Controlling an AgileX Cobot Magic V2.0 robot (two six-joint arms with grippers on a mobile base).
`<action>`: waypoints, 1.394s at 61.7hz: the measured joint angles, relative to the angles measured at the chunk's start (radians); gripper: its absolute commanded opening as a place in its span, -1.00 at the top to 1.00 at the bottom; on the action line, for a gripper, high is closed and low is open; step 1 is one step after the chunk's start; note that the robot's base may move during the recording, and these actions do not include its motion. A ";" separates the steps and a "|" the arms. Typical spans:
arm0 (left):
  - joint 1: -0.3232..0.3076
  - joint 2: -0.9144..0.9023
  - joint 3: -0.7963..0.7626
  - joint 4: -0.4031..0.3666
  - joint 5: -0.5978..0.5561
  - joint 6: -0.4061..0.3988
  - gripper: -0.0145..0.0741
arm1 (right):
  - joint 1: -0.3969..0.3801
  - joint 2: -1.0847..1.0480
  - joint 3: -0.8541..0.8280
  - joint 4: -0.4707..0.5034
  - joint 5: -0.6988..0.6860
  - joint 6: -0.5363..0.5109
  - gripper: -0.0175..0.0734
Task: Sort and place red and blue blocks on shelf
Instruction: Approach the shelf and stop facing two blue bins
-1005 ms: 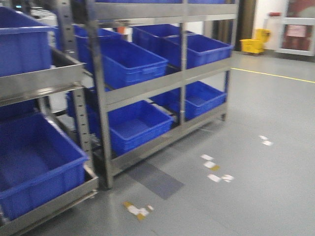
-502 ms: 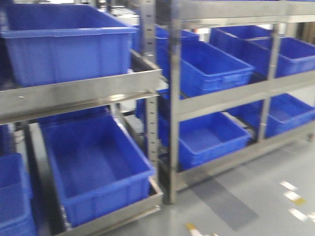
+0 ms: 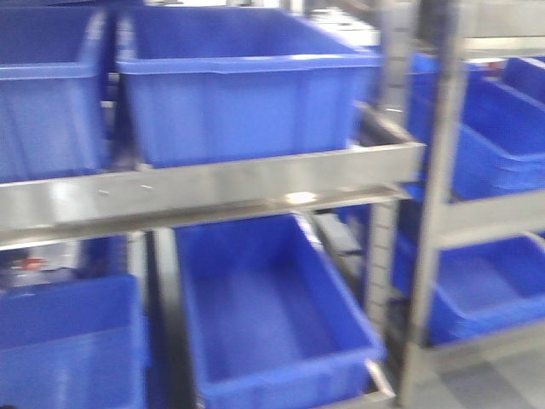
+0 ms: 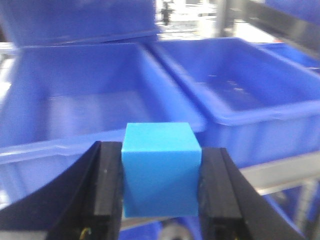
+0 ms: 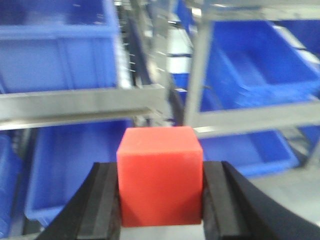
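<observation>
The left gripper (image 4: 161,186) has its two black fingers (image 4: 107,185) closed flat against the side faces of the blue block (image 4: 161,167), which fills the gap between them. The right gripper (image 5: 160,192) clamps the red block (image 5: 160,175) the same way. Each cube sits square, front face to its camera, top face level and just showing; being cubes, neither has a long axis. Past the blue block, the left wrist view looks down into two open blue bins (image 4: 75,105) side by side. The right wrist view shows the shelf (image 5: 80,107) rail, a steel upright (image 5: 196,75), bins on two levels and grey floor (image 5: 300,200). The blurred front view takes in the shelf's brushed rail with its two small screws (image 3: 123,190). Blocks and grippers show only in the wrist views.
</observation>
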 measured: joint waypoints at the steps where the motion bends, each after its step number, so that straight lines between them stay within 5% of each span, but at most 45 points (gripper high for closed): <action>1: 0.000 0.000 0.000 0.000 0.000 0.000 0.39 | 0.000 0.000 0.000 0.000 0.000 0.000 -0.11; 86: 0.000 0.000 0.000 0.000 0.000 0.000 0.39 | 0.000 0.000 0.000 0.000 0.000 0.000 -0.11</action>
